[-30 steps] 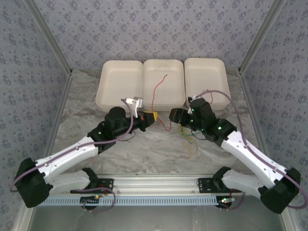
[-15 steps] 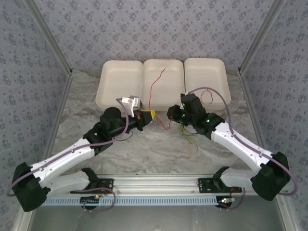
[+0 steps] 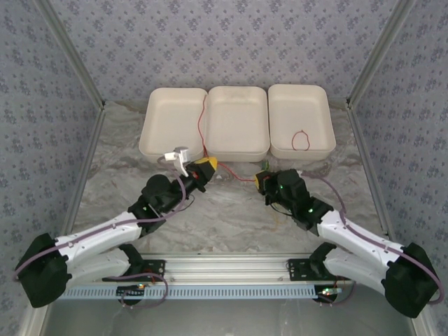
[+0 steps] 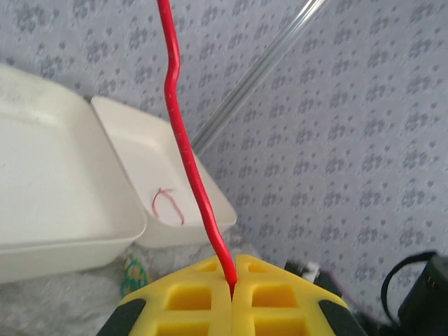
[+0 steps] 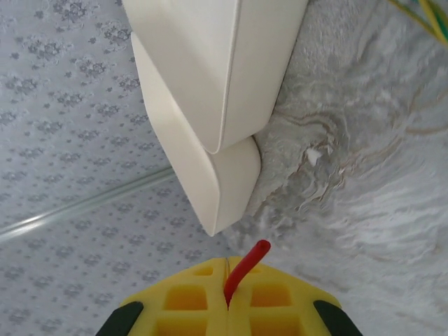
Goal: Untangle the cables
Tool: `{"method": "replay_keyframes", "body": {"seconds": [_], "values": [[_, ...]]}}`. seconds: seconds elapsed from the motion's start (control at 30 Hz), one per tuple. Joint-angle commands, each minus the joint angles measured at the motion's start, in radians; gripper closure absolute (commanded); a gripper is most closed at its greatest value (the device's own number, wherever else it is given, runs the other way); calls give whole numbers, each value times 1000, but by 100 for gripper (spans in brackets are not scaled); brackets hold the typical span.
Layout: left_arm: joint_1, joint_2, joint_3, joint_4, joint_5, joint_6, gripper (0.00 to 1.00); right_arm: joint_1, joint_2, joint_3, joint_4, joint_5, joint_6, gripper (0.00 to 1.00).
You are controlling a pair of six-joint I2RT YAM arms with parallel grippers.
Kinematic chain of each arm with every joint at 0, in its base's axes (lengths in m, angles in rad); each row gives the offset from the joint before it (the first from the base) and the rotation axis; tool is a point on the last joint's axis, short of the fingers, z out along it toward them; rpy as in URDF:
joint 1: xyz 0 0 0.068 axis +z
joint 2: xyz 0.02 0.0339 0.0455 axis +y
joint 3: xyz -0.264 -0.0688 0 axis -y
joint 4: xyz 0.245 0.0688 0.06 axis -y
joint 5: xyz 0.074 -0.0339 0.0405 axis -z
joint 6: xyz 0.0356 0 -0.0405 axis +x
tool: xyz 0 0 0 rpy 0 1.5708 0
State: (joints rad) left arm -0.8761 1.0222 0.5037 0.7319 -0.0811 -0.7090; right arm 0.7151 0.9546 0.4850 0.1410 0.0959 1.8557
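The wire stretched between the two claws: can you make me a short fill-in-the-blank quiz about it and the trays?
1. The wire pinched by the left gripper and the right gripper is ___ in colour.
2. Both grippers are ___ on it.
3. Of the three white trays, the small loop lies in the ___ one.
Missing words: red; shut; right.

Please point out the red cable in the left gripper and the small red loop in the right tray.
red cable (image 4: 185, 154): left wrist view, middle of the strand.
red loop (image 3: 301, 149): top external view, its lower arc.
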Motion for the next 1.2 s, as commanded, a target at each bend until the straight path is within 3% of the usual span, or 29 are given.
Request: {"method": "replay_keyframes", "body": {"seconds": [0.0,0.2,0.23,0.3,0.37,0.5,0.57,0.67,0.97,1.17], "values": [[-14,26,35,255,-94,-5,100,56,19,-5,6,84,227,100],[-12,26,81,240,-115,-3,100,115,-22,-35,-89,110,225,100],[-9,24,93,215,-100,-2,100,111,-43,-26,-117,125,152,93],[2,20,122,145,-60,-7,100,86,-95,39,-252,139,-32,75],[13,16,150,67,-9,-5,100,63,-149,140,-386,191,-355,61],[63,22,219,-85,174,3,100,70,-207,327,-530,254,-1063,50],[69,19,257,-187,217,38,100,68,-246,389,-577,198,-1374,48],[76,13,291,-256,270,75,100,69,-286,463,-631,85,-1617,44],[89,54,410,-423,398,96,100,87,-68,616,-641,-161,-1896,38],[89,83,424,-427,446,76,100,111,63,673,-594,-214,-1934,40]]}}
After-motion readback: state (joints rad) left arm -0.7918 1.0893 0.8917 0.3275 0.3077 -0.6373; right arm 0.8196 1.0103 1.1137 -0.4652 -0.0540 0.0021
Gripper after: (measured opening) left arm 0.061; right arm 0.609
